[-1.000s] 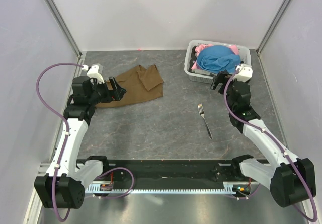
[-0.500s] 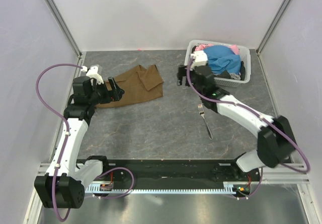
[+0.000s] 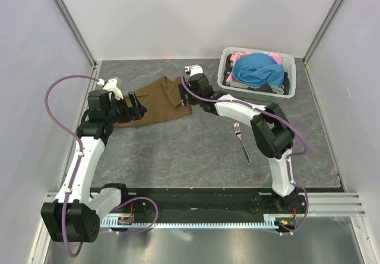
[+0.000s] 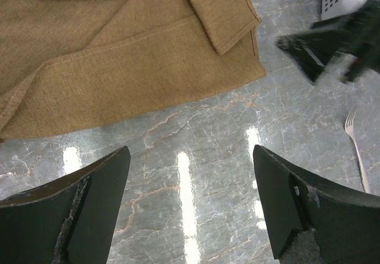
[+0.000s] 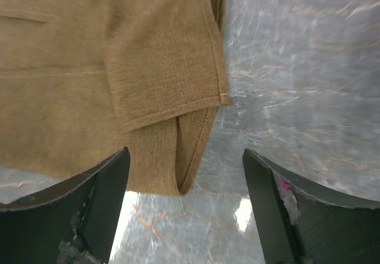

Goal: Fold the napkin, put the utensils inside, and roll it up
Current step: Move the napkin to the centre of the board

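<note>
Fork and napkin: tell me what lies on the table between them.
Nothing: only bare tabletop separates the fork from the napkin, clearest in the left wrist view.

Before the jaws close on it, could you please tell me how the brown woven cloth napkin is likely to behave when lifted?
The brown woven cloth napkin will probably sag limply, since it lies rumpled with one corner flopped over itself. Its coarse matte weave suggests a fair grip. It looks thin, so likely light.
</note>
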